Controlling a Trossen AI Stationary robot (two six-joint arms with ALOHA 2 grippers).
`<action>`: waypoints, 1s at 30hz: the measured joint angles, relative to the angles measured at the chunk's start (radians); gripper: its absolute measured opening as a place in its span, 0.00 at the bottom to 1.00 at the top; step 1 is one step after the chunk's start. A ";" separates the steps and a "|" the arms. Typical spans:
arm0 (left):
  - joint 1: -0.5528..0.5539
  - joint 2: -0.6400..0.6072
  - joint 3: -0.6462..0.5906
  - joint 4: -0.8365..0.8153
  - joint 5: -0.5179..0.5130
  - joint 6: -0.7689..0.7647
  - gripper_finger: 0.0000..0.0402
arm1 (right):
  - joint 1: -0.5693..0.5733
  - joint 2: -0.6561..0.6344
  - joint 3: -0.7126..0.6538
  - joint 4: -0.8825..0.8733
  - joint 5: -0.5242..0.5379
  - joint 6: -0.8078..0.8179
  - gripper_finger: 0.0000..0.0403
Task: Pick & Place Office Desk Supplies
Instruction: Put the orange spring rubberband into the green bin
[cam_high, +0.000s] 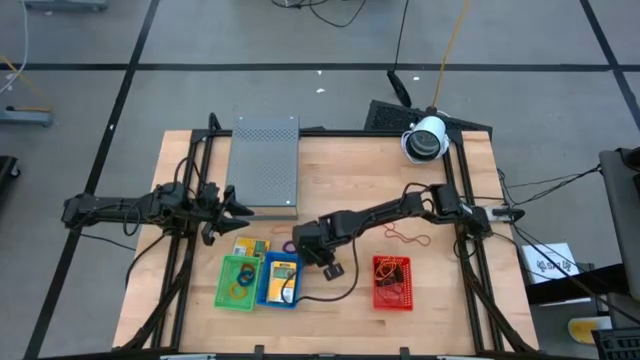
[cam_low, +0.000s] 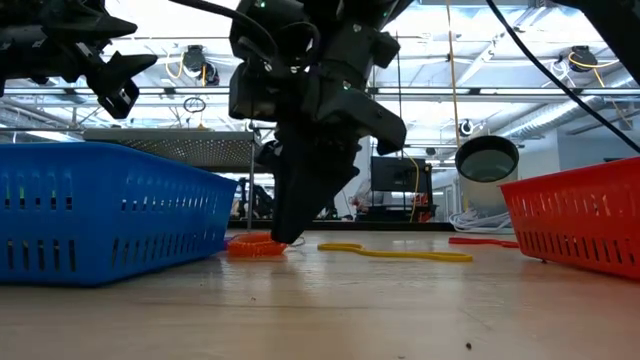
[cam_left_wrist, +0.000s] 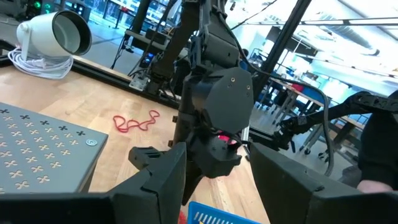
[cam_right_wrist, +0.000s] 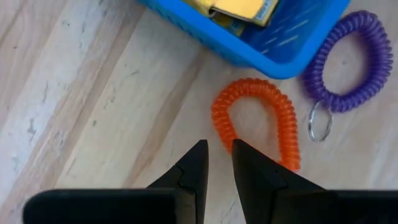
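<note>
Orange coil loop (cam_right_wrist: 273, 121) lies flat on the table (cam_high: 470, 300), a ridged spiral band bent in an arch, just beside the blue basket (cam_right_wrist: 273, 56). A purple coil loop (cam_right_wrist: 357, 62) with a metal ring (cam_right_wrist: 319, 121) lies next to it. Right gripper (cam_right_wrist: 219, 163) points down right at the orange loop, fingers nearly together, a narrow gap, nothing pinched. One end of the loop is hidden behind a finger. Left gripper (cam_left_wrist: 214, 171) hovers near the grey box (cam_high: 265, 165), fingers spread, empty.
</note>
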 joint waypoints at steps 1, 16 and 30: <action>0.000 0.000 0.000 0.000 0.000 0.000 0.46 | 0.000 0.000 0.000 0.002 0.000 -0.003 0.16; 0.000 0.000 0.000 0.000 0.000 0.000 0.46 | 0.031 -0.010 -0.001 0.024 0.001 -0.019 0.36; 0.000 0.000 0.000 0.000 0.000 0.000 0.46 | 0.035 -0.010 -0.001 0.026 0.106 -0.179 0.40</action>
